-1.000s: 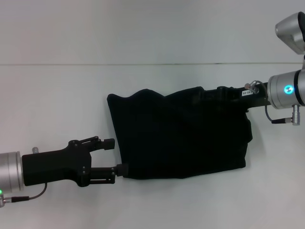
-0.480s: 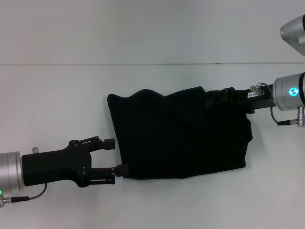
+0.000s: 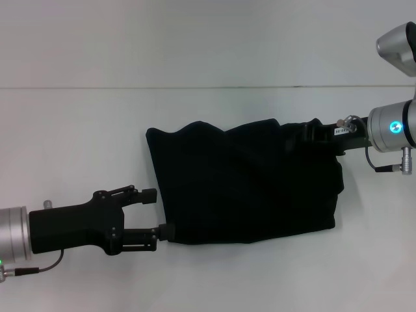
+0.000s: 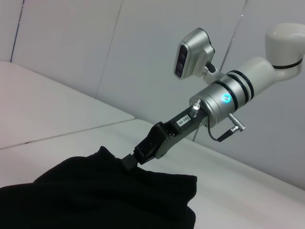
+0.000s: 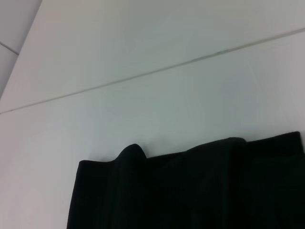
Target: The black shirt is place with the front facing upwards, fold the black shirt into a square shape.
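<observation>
The black shirt (image 3: 247, 185) lies folded into a rough rectangle on the white table (image 3: 78, 143), plain side up, no lettering showing. My left gripper (image 3: 158, 212) is open at the shirt's near left corner, one finger (image 3: 164, 230) above the hem. At the far right corner my right gripper (image 3: 305, 132) is closing on the fabric. In the left wrist view the right gripper (image 4: 132, 160) closes on a raised peak of the shirt (image 4: 95, 195). The right wrist view shows only the shirt's (image 5: 190, 186) far edge.
A seam line (image 3: 195, 87) crosses the white table behind the shirt. A wall of pale panels (image 4: 95, 57) rises beyond the table.
The right gripper has shifted slightly to the right along the shirt's far edge. The left arm and most of the shirt have not moved.
</observation>
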